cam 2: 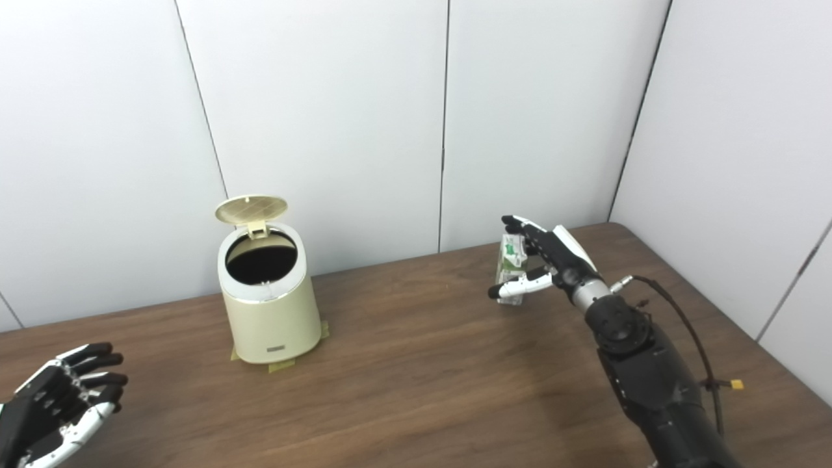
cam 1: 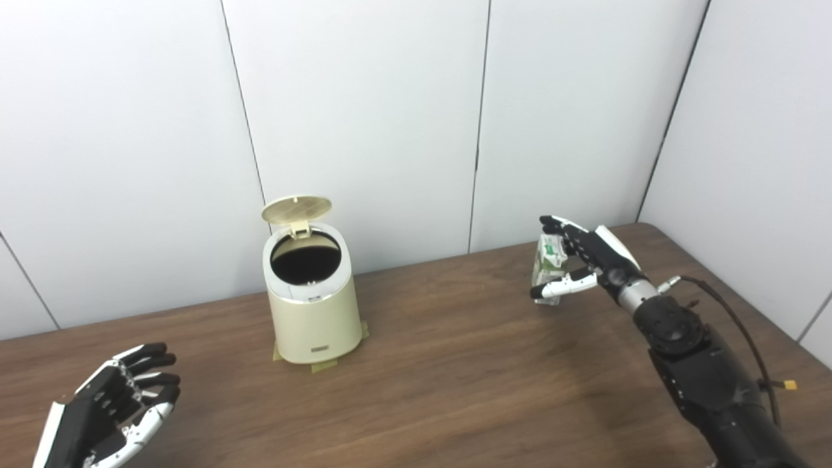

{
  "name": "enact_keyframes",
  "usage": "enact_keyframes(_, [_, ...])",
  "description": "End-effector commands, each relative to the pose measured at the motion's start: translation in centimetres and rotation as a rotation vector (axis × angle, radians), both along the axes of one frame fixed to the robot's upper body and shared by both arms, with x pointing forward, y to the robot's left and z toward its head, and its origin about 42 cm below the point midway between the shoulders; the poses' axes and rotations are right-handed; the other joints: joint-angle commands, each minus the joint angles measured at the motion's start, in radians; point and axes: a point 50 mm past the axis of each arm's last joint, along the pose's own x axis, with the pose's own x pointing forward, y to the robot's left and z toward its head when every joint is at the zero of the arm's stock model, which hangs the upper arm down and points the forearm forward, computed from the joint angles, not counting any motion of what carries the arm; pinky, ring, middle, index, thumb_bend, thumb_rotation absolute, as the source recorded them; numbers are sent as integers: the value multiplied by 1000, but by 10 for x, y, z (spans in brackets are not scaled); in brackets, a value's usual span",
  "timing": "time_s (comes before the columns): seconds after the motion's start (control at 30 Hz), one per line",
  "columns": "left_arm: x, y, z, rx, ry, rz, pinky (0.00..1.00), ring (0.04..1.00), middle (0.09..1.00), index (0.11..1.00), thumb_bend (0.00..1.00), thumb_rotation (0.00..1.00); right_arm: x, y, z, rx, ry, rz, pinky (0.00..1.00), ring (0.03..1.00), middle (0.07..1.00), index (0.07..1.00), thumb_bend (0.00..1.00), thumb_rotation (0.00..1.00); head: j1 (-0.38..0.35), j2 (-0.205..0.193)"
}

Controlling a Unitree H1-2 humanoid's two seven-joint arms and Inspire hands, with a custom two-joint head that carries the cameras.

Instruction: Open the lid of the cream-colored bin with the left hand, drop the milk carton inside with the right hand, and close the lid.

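Fingers (cam 1: pixel 564 235) of the right hand (cam 1: pixel 585 257): dark, curled over the top and far side of a milk carton (cam 1: pixel 548 268), white thumb held across its near lower face; carton not yet grasped, upright, white with green print. Whether its base touches the table cannot be told.

Right forearm: black, running back from the hand to the lower right corner, a thin cable looping beside it.

Left hand (cam 1: pixel 110 409): low at the near left corner, palm facing right, fingers close together and loosely bent, holding nothing.

Cream-colored bin (cam 1: pixel 312 305): well to the left of the fingers around the carton, beyond and right of the left hand; upright on small tape tabs. Lid (cam 1: pixel 296 209): raised on its rear hinge, standing open; dark round mouth exposed.

Table (cam 1: pixel 455 364): dark wood grain; a wide bare stretch lies between bin and right hand, another between bin and left hand.

Edges: table's far edge meets the wall just behind the bin; its right far corner is rounded, just beyond the right hand.

Room: plain white wall panels with dark vertical seams behind and on the right side.
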Motion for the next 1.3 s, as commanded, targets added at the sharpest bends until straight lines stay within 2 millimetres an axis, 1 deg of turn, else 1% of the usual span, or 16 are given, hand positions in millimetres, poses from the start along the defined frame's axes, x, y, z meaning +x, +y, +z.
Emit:
enact_keyframes(0.0, [6, 3, 22, 17, -70, -12, 418, 603, 685, 696, 480, 0, 8, 0, 15, 7, -48, 20, 784, 841, 872, 863, 847, 92, 1, 2])
enact_keyframes(0.13, [8, 3, 23, -2, -87, -22, 386, 585, 672, 686, 495, 0, 9, 2, 5, 41, -41, 16, 742, 832, 889, 854, 837, 109, 1, 2])
enact_keyframes(0.17, [8, 3, 23, 4, -87, -19, 391, 585, 672, 685, 470, 0, 10, 2, 2, 51, -38, 10, 750, 836, 878, 849, 834, 107, 1, 2])
enact_keyframes(0.3, [8, 3, 24, 5, -86, -19, 392, 581, 669, 686, 452, 0, 11, 0, -5, 88, -34, -6, 761, 849, 868, 848, 829, 88, 4, 6])
enact_keyframes(0.37, [7, 3, 23, 10, -83, -10, 397, 585, 672, 688, 420, 0, 12, -1, -9, 97, -37, -23, 753, 845, 865, 847, 833, 77, 4, 7])
enact_keyframes(0.57, [5, 3, 23, 1, -66, -10, 404, 598, 681, 695, 410, 0, 13, -7, -20, 101, -40, -49, 748, 821, 849, 855, 836, 91, 3, 12])
enact_keyframes(0.63, [4, 3, 23, -1, -63, -9, 407, 602, 684, 693, 407, 0, 13, -10, -22, 108, -43, -58, 746, 812, 845, 855, 824, 73, 3, 14])
enact_keyframes(0.7, [3, 3, 22, 5, -56, 0, 411, 602, 684, 692, 418, 0, 13, -12, -22, 121, -48, -63, 751, 813, 848, 852, 814, 26, 3, 16])
enact_keyframes(0.83, [3, 3, 22, -6, -51, -12, 418, 617, 698, 699, 414, 0, 13, -14, -21, 97, -67, -66, 738, 795, 839, 839, 789, 10, 3, 18])
enact_keyframes(0.87, [3, 2, 23, -4, -50, -12, 407, 610, 694, 701, 416, 0, 13, -13, -21, 88, -87, -83, 705, 760, 806, 820, 784, 4, 3, 18])
enact_keyframes(0.93, [3, 1, 24, 3, -48, -9, 402, 609, 694, 703, 411, 0, 12, -12, -21, 68, -136, -118, 601, 665, 745, 777, 777, 0, 4, 19])
enact_keyframes(0.97, [3, 1, 23, -5, -46, -12, 400, 605, 689, 703, 412, 0, 12, -11, -21, 46, -160, -141, 510, 568, 594, 692, 650, 0, 3, 19])
enact_keyframes(1.0, [3, 1, 23, -10, -45, -14, 397, 605, 691, 703, 401, 0, 12, -11, -21, 30, -175, -157, 460, 511, 528, 612, 588, 0, 3, 19])
enact_keyframes(1.03, [3, 1, 23, -13, -44, -14, 395, 606, 691, 704, 395, 0, 12, -10, -20, 11, -192, -168, 434, 482, 495, 572, 557, 0, 3, 20])
enact_keyframes(1.1, [4, 2, 23, -18, -45, -20, 389, 606, 694, 704, 394, 0, 12, -6, -18, -21, -224, -179, 388, 422, 486, 546, 523, 0, 5, 21])
enact_keyframes(1.27, [4, 0, 23, -11, -49, -19, 389, 598, 696, 706, 374, 0, 13, -2, -13, -31, -277, -187, 368, 406, 489, 536, 515, 0, 10, 23])
